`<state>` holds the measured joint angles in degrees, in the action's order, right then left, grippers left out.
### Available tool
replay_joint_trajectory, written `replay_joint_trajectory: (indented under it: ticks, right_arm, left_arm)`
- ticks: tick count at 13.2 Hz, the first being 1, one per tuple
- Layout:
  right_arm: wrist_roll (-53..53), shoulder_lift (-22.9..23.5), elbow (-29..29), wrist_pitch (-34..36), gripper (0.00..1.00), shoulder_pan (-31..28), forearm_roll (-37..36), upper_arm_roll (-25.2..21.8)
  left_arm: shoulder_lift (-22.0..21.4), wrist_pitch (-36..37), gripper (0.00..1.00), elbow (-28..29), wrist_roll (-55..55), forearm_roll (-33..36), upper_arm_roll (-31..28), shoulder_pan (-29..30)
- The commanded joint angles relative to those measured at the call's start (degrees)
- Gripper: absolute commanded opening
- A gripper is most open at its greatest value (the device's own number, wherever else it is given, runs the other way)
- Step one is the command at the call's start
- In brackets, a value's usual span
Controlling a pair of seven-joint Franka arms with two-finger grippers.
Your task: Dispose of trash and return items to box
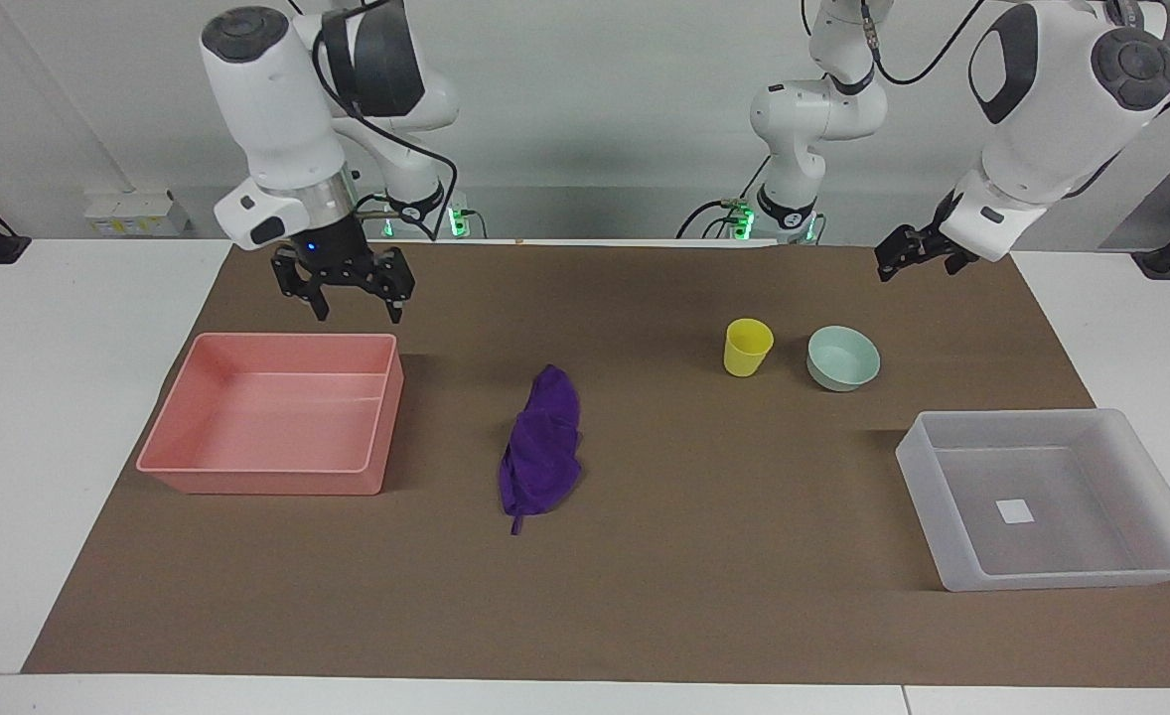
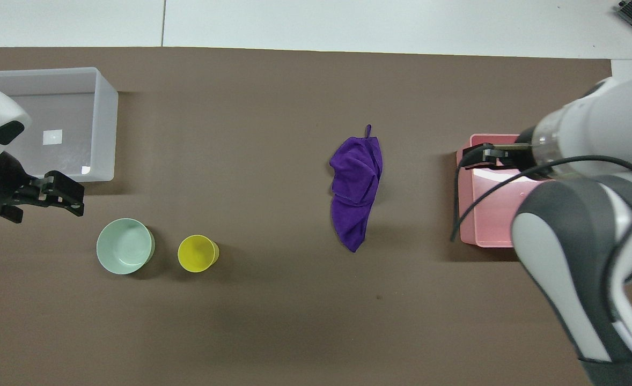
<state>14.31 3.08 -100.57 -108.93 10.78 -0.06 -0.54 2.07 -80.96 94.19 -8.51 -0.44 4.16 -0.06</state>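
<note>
The purple cloth (image 1: 542, 447) lies crumpled mid-table, its loop pointing away from the robots; it also shows in the overhead view (image 2: 356, 187). The yellow cup (image 1: 747, 348) (image 2: 198, 253) and the mint bowl (image 1: 843, 357) (image 2: 125, 246) stand upright side by side toward the left arm's end. The translucent box (image 1: 1017, 422) (image 2: 107, 123) is farther from the robots than the bowl. My right gripper (image 1: 355, 303) (image 2: 477, 156) is open and empty, over the pink tray's edge. My left gripper (image 1: 915, 266) (image 2: 79, 201) is open and empty, in the air beside the bowl.
A pink tray (image 1: 267, 482) (image 2: 487, 214) stands toward the right arm's end with nothing in it. A brown mat (image 1: 694, 596) covers the table, with white table surface at both ends. The right arm's bulk hides part of the pink tray in the overhead view.
</note>
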Motion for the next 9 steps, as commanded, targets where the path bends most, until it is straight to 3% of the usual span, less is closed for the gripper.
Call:
replay_joint_trajectory:
  ticks: [1,3,6,9]
  right_arm:
    - [4.0,6.9,0.5,-7.5,1.0,3.5,0.8,0.1]
    - [7.1,11.3,0.4,-13.3,1.0,6.8,1.1,0.1]
    - [8.9,14.3,-2.2,-20.7,1.0,9.3,1.3,0.2]
    - [11.1,17.5,-4.2,-27.7,1.0,12.6,1.3,0.1]
  left_arm:
    - [0.0,-10.7,1.0,10.6,-0.2,-0.1,0.1,3.2]
    - [-1.2,-18.8,1.0,18.8,0.6,-0.2,0.2,6.0]
    - [-1.4,-21.0,1.0,25.5,2.4,-2.5,0.1,7.9]
    - [-5.1,-29.7,1.0,35.4,6.8,-4.9,0.1,9.6]
